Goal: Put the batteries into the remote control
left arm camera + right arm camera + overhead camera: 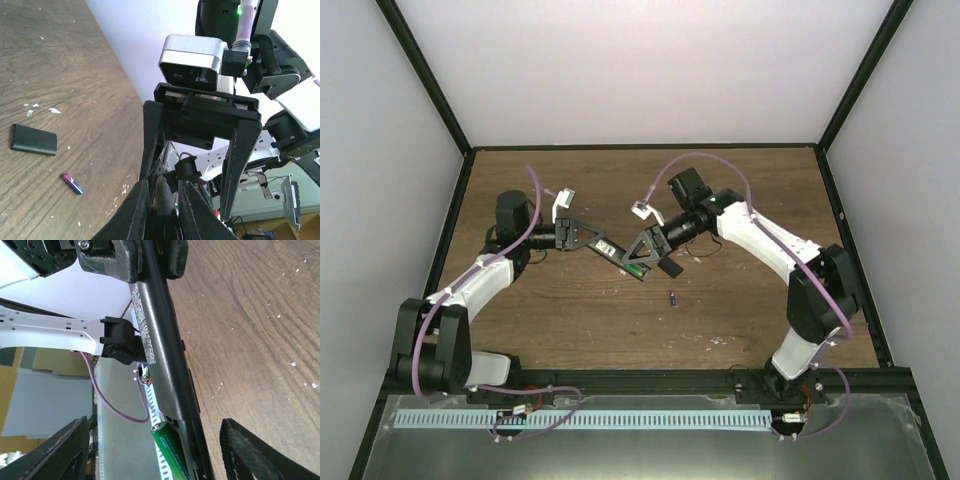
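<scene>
Overhead; two wrist close-ups of remote point(167, 355)

You're looking at a brown wooden table point(570, 310), matt and grainy, flecked with pale specks. Your remote control point(167, 355) is smooth black plastic with a soft sheen; the green battery point(170, 450) is glossy, the purple battery point(72, 183) glossy too, the cover point(34, 139) matt black
</scene>
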Controlling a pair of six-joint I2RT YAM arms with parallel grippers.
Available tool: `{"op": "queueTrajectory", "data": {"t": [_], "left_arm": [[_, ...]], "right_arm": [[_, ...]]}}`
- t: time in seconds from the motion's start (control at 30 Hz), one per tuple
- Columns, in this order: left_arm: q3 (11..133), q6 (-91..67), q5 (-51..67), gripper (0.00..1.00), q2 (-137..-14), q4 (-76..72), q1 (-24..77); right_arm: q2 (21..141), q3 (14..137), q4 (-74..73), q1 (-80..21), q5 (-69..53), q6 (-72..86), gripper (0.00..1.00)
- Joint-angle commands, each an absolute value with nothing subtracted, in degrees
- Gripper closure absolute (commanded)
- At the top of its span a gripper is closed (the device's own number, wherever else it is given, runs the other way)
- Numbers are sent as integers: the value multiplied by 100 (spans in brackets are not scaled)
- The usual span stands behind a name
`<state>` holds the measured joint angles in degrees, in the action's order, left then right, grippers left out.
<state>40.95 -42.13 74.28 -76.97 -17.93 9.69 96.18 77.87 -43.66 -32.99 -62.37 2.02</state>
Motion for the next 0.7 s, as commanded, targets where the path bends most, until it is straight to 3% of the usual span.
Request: {"op": "queueTrajectory", "data": {"t": [0.0,0.67], "left_arm": [[4279,-3990,7521,100,-7609,-1873,993],[4320,-3682,7400,100,-7517,-1563,993]], "right_arm": [[9748,7862,-4490,-3305,-6520,234,38],[9935,7920,-4520,-3319,-6545,289,56]]}}
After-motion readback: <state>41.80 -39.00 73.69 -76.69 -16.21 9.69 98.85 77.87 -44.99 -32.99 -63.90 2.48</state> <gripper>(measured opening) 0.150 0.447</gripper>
